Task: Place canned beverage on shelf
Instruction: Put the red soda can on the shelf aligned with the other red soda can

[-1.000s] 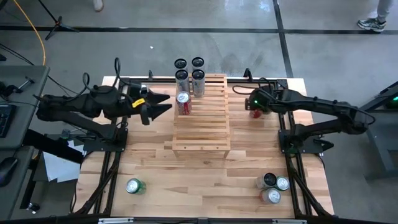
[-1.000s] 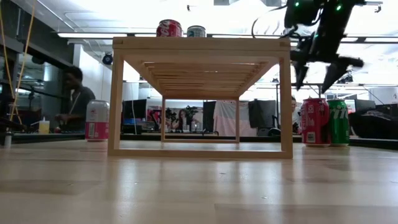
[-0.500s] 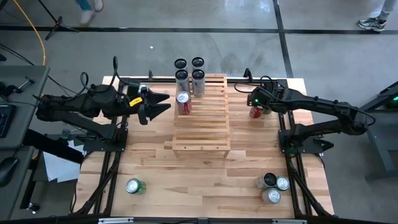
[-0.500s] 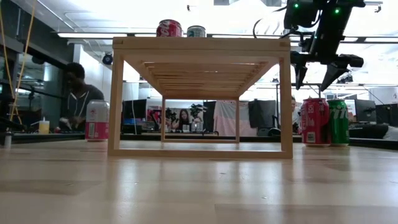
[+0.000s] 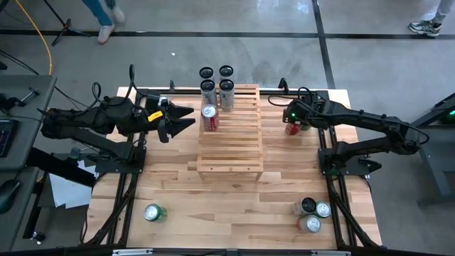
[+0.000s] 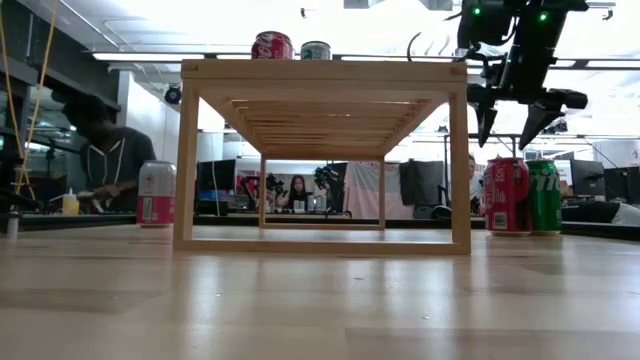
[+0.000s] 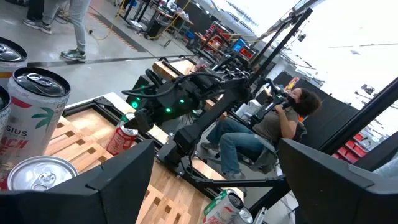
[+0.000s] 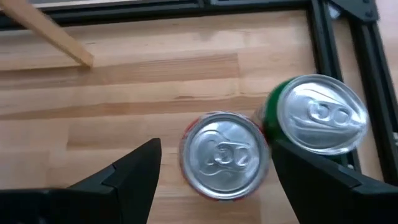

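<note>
The light-wood slatted shelf [image 5: 229, 135] stands mid-table, also in the low view [image 6: 322, 150]. Several cans stand at its far end [image 5: 217, 85], and a red can [image 5: 209, 114] is on its slats. My right gripper [image 5: 291, 121] hangs open above a red can [image 8: 225, 154] that stands on its base on the table next to a green can [image 8: 318, 121]. Its fingers stand on either side of the red can's top without touching it, clear above it in the low view [image 6: 503, 128]. My left gripper [image 5: 183, 117] waits open to the left of the shelf.
Three cans [image 5: 311, 213] stand near the right front corner and a green can [image 5: 152, 212] at the left front. A pink-and-white can [image 6: 156, 193] shows left of the shelf. Black frame rails [image 5: 330, 167] run along both sides. People are beyond the table.
My right gripper has shifted slightly above the red can, then kept still, staying open. A person has walked past beyond the table's far edge.
</note>
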{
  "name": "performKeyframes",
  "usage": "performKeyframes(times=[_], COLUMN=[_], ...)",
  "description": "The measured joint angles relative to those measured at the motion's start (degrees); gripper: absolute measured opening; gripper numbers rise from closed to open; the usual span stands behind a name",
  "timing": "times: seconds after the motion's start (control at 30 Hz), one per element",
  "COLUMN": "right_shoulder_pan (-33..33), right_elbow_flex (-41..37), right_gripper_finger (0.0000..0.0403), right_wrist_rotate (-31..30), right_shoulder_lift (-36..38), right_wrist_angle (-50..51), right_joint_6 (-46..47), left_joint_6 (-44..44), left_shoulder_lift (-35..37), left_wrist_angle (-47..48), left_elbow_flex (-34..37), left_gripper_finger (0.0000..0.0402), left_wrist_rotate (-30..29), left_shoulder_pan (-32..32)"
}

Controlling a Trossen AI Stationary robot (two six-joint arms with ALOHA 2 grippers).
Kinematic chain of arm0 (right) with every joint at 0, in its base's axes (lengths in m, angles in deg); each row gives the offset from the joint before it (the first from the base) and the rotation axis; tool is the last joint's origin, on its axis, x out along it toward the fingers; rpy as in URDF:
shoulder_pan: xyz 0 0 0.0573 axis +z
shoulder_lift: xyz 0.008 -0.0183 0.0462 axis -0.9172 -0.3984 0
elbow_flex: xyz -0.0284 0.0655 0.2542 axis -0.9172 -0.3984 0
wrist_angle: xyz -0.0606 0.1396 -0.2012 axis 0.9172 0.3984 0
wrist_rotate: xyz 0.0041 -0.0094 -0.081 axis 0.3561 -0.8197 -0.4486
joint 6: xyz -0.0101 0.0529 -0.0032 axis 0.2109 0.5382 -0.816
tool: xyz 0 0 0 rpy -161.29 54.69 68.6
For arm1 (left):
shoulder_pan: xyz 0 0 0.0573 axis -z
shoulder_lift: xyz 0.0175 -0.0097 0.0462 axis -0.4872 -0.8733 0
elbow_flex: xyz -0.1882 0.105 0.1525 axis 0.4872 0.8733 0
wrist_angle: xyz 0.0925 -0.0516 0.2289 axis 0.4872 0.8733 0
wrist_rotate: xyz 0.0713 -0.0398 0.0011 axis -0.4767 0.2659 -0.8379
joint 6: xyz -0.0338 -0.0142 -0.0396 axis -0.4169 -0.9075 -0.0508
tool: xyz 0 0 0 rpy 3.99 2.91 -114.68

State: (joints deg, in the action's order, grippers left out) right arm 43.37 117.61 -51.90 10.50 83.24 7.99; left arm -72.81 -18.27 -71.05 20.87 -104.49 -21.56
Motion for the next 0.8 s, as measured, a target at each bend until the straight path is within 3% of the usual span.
performKeyframes(times=[0.17, 0.47, 0.63, 0.8], right_shoulder_pan=[-2.36, -2.82, -2.22, -1.78], right_elbow_flex=[0.00, 0.00, -0.02, -0.24], right_gripper_finger=[0.0302, 0.0366, 0.0371, 0.0371], right_wrist_rotate=[2.87, 1.57, 5.42, 4.70], right_shoulder_lift=[-0.15, -0.15, -0.16, -0.48], right_wrist_angle=[-0.14, -0.05, 1.01, -0.13], right_joint_6=[-2.50, -3.02, -2.80, -1.62], left_joint_6=[-0.35, -1.02, -1.02, -1.02], left_shoulder_lift=[-0.01, 0.00, 0.00, -0.01], left_wrist_angle=[-0.02, -0.04, -0.04, -0.04], left_elbow_flex=[0.02, 0.00, 0.00, 0.00], left_gripper_finger=[0.0332, 0.0333, 0.0333, 0.0333], left_wrist_rotate=[1.24, 1.30, 1.30, 1.32], left_shoulder_pan=[0.00, 0.00, 0.00, 0.00])
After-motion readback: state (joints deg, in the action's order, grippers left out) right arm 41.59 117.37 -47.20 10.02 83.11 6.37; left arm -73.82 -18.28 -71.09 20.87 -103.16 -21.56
